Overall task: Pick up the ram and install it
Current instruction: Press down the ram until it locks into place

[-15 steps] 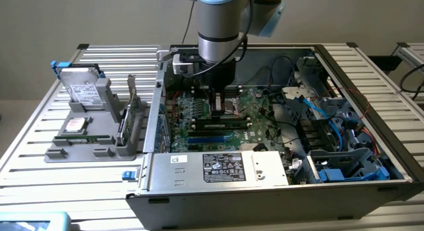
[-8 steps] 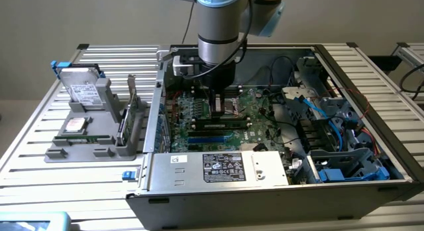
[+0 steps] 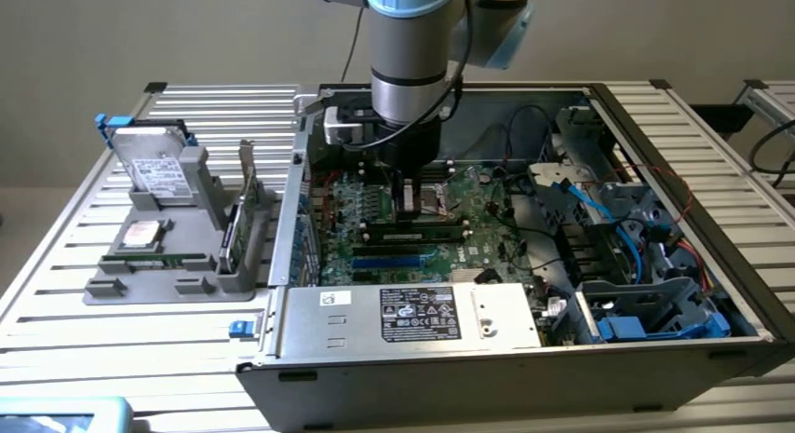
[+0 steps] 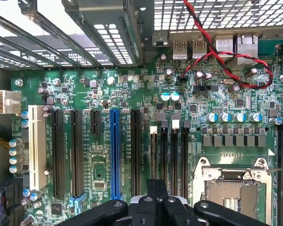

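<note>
Ok, gripper (image 3: 410,202) is down inside the open PC case (image 3: 671,163), low over the motherboard (image 4: 104,165), close to the black memory slots (image 4: 169,150) beside the CPU socket (image 4: 233,195). Can't tell from either view if it's clamped or released. The slots in the wrist view look unfilled. The ram (image 3: 155,262) lies flat in the grey holder (image 3: 112,289) on the table (image 3: 125,358), outside the case on the exterior view's left, well apart from the gripper.
</note>
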`<act>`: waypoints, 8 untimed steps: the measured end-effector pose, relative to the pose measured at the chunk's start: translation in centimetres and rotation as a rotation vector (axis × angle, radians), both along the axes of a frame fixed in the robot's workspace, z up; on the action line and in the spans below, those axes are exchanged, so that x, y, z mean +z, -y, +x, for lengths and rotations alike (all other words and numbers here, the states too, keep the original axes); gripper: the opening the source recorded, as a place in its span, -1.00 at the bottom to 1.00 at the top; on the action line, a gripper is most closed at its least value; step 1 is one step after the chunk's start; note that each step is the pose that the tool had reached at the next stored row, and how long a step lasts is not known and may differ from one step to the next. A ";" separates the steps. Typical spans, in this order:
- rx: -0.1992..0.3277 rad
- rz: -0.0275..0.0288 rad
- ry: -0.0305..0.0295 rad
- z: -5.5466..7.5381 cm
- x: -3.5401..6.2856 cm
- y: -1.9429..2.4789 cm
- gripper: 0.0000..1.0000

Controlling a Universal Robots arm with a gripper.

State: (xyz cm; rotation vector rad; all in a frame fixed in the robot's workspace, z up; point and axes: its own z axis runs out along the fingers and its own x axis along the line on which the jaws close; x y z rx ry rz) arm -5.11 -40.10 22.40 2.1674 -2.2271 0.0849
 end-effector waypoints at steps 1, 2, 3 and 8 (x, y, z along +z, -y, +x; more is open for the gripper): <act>0.000 0.0003 0.0001 0.0 0.01 0.00 -0.79; 0.000 0.0020 0.0013 0.0 0.23 -0.03 -0.79; 0.000 0.0018 0.0010 0.1 0.68 -0.03 -0.79; 0.000 0.0007 -0.0004 1.0 2.18 -0.01 -0.79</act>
